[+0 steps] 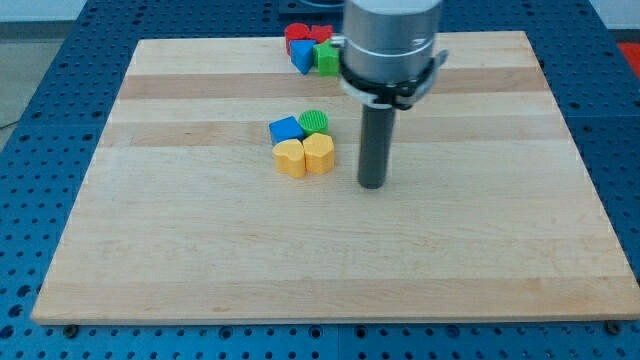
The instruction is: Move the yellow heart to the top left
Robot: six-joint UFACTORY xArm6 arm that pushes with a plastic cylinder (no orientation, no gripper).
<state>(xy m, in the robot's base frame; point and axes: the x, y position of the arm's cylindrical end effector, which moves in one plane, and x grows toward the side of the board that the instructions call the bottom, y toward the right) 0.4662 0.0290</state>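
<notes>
Two yellow blocks sit side by side near the board's middle, the left yellow block (290, 158) and the right yellow block (319, 153), and they touch. The left one is the heart. A blue cube (285, 129) and a green round block (314, 121) touch them on the top side. My tip (372, 185) moves low over the board just right of the right yellow block, a small gap away, touching nothing.
A second cluster lies at the board's top edge: two red blocks (297, 35) (320, 34), a blue block (303, 57) and a green block (326, 58). The arm's grey body (390, 45) partly hides that cluster. Blue perforated table surrounds the wooden board (200, 250).
</notes>
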